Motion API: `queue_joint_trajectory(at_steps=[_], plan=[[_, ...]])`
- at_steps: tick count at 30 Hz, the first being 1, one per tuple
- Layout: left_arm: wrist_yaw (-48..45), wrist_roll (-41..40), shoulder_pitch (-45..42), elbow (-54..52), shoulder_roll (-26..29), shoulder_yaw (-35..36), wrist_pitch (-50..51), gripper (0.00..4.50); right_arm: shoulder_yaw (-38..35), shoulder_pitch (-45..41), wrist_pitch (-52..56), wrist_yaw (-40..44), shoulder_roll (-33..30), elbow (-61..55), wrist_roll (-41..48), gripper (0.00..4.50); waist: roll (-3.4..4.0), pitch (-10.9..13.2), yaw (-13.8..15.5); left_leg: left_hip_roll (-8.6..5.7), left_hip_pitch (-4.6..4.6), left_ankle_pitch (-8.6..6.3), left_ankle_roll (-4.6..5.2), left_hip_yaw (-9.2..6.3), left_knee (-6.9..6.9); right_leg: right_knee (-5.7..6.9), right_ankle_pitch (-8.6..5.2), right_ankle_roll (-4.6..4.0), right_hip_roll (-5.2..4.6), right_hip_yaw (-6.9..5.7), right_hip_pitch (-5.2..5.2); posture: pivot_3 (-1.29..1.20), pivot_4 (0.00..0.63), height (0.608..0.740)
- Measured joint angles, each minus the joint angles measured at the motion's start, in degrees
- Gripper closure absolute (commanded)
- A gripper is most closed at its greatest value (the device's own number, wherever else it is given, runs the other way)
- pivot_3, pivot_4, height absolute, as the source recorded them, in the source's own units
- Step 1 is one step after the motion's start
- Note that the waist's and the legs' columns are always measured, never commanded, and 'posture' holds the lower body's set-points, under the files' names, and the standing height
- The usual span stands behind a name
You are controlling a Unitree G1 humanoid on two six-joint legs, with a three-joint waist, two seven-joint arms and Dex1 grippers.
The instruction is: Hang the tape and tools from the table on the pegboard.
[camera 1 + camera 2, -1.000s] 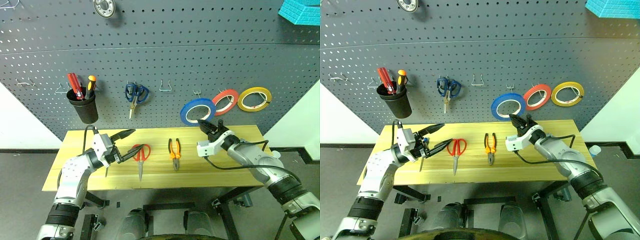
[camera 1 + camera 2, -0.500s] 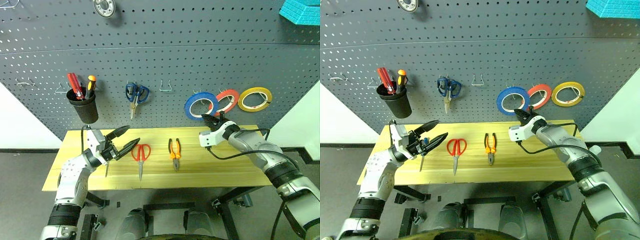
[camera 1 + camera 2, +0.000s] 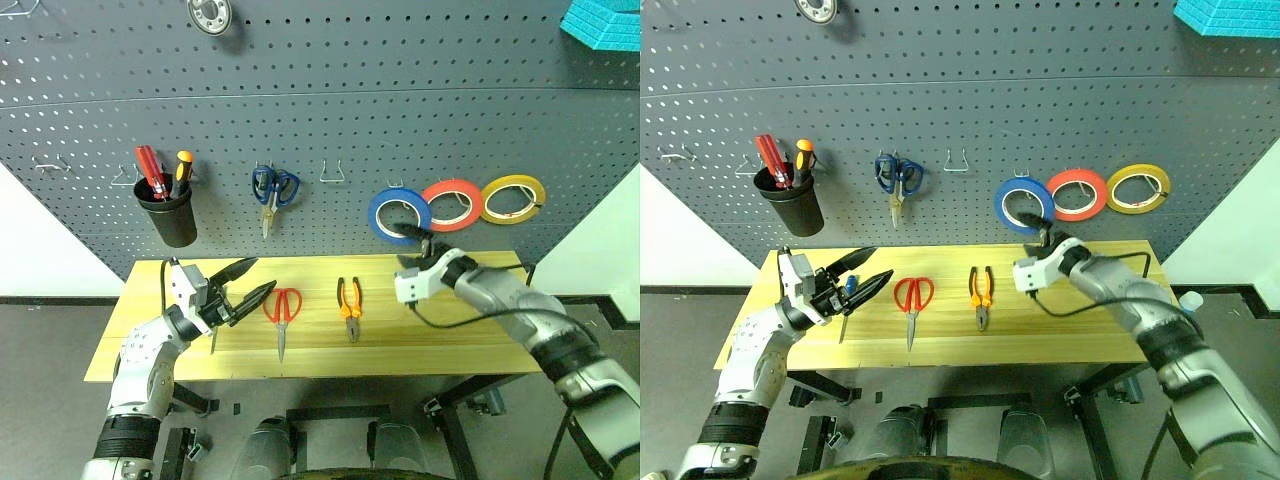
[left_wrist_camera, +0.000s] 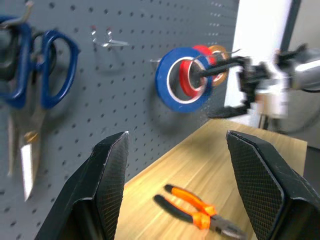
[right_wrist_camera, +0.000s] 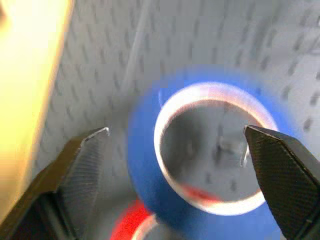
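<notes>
Blue ring-shaped tape roll with white core [image 3: 399, 215] hanging on dark grey pegboard [image 3: 330, 110] hook, right gripper [image 3: 419, 240] just below it, fingers apart, empty, left gripper [image 3: 246, 281] apart too.

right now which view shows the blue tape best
The left eye view: the blue tape shows nearly whole, hanging on the pegboard beside the red roll. The right eye view shows the same. The left wrist view sees it at an angle, overlapping the red roll. The right wrist view has it close and blurred.
</notes>
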Motion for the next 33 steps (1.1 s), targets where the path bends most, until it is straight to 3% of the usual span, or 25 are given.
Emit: queue_joint_trajectory(at_steps=[4,8,15,22,33], plan=[[4.5,6.9,-0.7,6.0,1.8,-0.2,-0.1,1.26,1.1,7.4,2.9,11.1,4.8,-2.7,8.8,0.14,-0.05,0.1,-0.2,0.0,0.05,0.0,0.0,0.01,0.12,0.02,0.01,-0.05,0.0,0.0,0.06,-0.08,0.054,0.74],[7.0,11.5,-2.1,10.1,3.0,-0.6,0.3,1.26,0.1,8.2,10.1,18.7,10.7,-2.9,16.5,0.06,-0.17,0.2,-0.4,0.12,0.07,-0.01,-0.01,-0.07,0.18,0.02,0.03,-0.35,0.28,0.15,0.06,-0.08,0.062,0.74],[4.5,17.3,-3.1,15.8,9.1,-4.2,2.5,1.26,-4.3,3.3,38.2,29.0,25.8,-0.9,29.7,0.06,0.03,0.4,-0.2,1.02,0.01,-0.01,-0.02,-0.13,-0.03,0.08,0.15,-0.78,1.41,0.38,-0.33,-0.07,0.082,0.74],[3.0,17.7,-3.4,17.3,9.9,-4.1,1.8,1.26,-7.8,-3.4,61.7,22.0,37.9,3.9,32.5,0.06,0.5,0.9,-0.2,1.29,-0.02,-0.01,-0.03,-0.16,-0.27,0.25,0.21,-1.02,1.72,0.47,-0.71,-0.07,0.1,0.74],[1.7,16.5,-2.1,16.6,10.5,-3.7,1.2,1.26,-15.3,-12.4,68.2,6.7,45.4,19.2,35.7,0.06,0.66,1.3,-1.0,1.27,-0.05,0.0,-0.02,0.17,-0.4,0.47,0.33,-1.21,1.79,1.04,-1.17,-0.07,0.109,0.74]])
